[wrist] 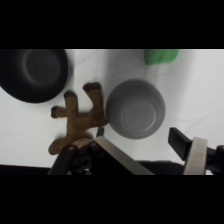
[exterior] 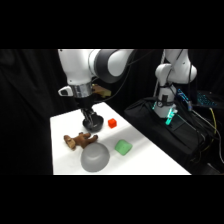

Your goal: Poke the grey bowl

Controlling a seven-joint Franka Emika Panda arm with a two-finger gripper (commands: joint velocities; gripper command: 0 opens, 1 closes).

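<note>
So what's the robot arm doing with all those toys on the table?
The white robot arm is reaching down over the white table, with its end effector low near the black bowl. It isn't holding anything. The grey bowl it is meant to poke sits upside down at the front, like a dome, right beside a brown stuffed toy animal. The end effector has not touched the grey bowl yet. A green block and a small red block also lie on the table.

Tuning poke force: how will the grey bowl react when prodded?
The grey bowl sits upside down, dome up, so it will probably slide rather than roll or tip. Its smooth curve may deflect an off-centre poke. The brown plush toy beside it could block it.
</note>
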